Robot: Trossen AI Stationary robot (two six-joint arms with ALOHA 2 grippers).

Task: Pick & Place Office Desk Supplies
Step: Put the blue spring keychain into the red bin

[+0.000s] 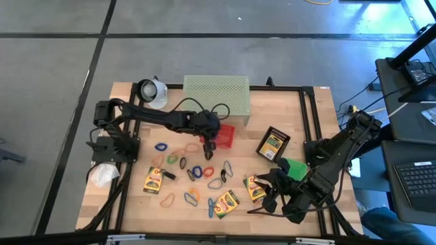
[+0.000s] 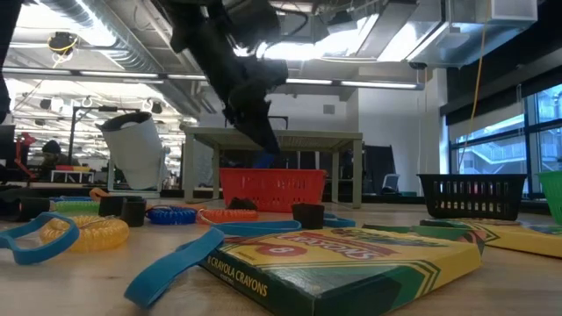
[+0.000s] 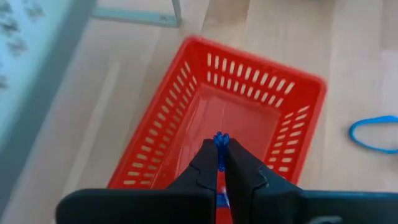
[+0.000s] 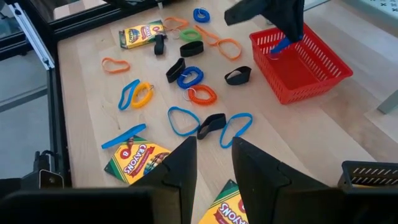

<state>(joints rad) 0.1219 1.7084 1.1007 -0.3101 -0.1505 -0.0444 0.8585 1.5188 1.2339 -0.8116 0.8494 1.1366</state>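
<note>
Crayon box [image 2: 351, 254]: right up against the low camera, flat on the wood, with a blue strip [image 2: 171, 268] lying at its corner.
Left gripper [image 3: 220, 149]: over the red basket [image 1: 225, 136], fingers pressed together and pinching a small blue loop [image 3: 221, 140] at the tips. The right wrist view shows that blue bit [image 4: 280, 46] dangling just above the basket's near rim.
Red basket: sits mid-table, just in front of the green perforated shelf [image 1: 216, 94]; its floor looks bare in the left wrist view.
Right gripper [image 4: 214, 155]: waiting low at the table's right front, fingers parted with nothing between them, pointed across the spread of supplies.
Loops: scattered on the wood left of the basket and in front of it, in blue [image 4: 189, 78], orange [image 4: 202, 95], yellow [image 4: 142, 94] and black [image 4: 238, 76], lying apart from one another for the most part.
More crayon boxes: one at the left front [image 1: 153, 180], one near the right gripper [image 1: 254, 188].
Black basket [image 1: 273, 143]: right of the red one, holding a yellow-and-green box.
Green block [image 1: 296, 168]: close beside the right arm.
White wad [image 1: 102, 175]: at the table's left edge.
</note>
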